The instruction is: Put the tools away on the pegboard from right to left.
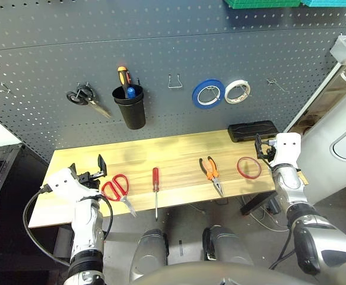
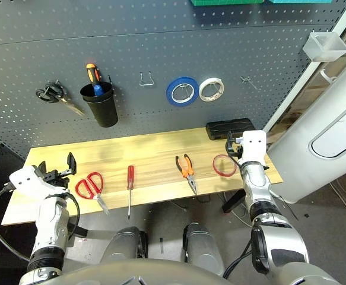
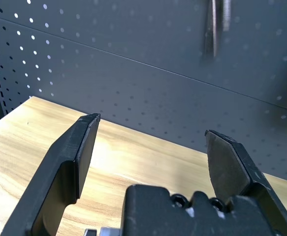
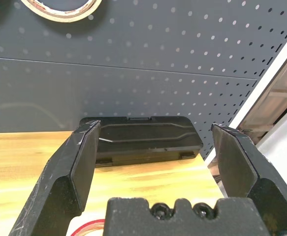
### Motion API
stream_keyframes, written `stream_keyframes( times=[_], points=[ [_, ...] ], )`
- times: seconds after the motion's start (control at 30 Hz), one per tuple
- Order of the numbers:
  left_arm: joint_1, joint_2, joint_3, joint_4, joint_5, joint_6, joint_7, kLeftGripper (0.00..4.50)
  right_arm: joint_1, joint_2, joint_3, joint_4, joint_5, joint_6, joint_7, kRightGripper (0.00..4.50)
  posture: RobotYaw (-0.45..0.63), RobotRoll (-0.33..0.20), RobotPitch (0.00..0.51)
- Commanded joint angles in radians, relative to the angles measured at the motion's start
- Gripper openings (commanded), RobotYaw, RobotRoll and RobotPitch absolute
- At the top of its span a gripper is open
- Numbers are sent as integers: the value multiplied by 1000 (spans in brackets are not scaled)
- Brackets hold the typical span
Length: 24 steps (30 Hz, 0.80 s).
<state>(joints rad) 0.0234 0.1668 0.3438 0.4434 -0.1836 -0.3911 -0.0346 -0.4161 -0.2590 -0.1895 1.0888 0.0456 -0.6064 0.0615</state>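
Note:
On the wooden table (image 1: 178,151) lie four tools in a row: a thin red tape ring (image 1: 248,167) at the right, orange-and-black pliers (image 1: 210,172), a red-handled screwdriver (image 1: 155,189), and red-handled scissors (image 1: 117,190) at the left. The dark grey pegboard (image 1: 161,53) rises behind them, with bare hooks (image 1: 174,82) and a black cup (image 1: 130,107). My right gripper (image 1: 260,148) stands open just right of the tape ring, holding nothing. Just left of the scissors, my left gripper (image 1: 92,169) is open and empty too.
The pegboard carries black-handled scissors (image 1: 85,98), an orange-handled screwdriver (image 1: 124,80) in the cup, a blue tape roll (image 1: 208,93) and a white tape roll (image 1: 237,91). A black case (image 1: 253,130) lies at the table's back right. White shelving (image 1: 339,113) stands to the right.

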Motion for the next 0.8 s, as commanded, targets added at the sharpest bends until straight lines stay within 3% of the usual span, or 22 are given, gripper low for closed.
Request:
stream_keyframes(
  times=[0.03,0.27,0.43,0.8],
  points=[
    [-12,10,-1,9,6,5,-2,4478,-1,8,-7,-13,5,15,-16,4500,89,0,0],
    [-2,29,-21,-22,4,9,-51,4478,11,-3,16,-50,-4,97,10,4500,52,0,8],
    [8,95,-48,-80,-49,54,-211,4478,24,-22,32,-195,-11,394,-8,4500,39,0,41],
    [74,227,-181,-357,-160,293,-560,4478,97,-62,173,-636,-34,985,184,4500,-19,0,155]
  ],
)
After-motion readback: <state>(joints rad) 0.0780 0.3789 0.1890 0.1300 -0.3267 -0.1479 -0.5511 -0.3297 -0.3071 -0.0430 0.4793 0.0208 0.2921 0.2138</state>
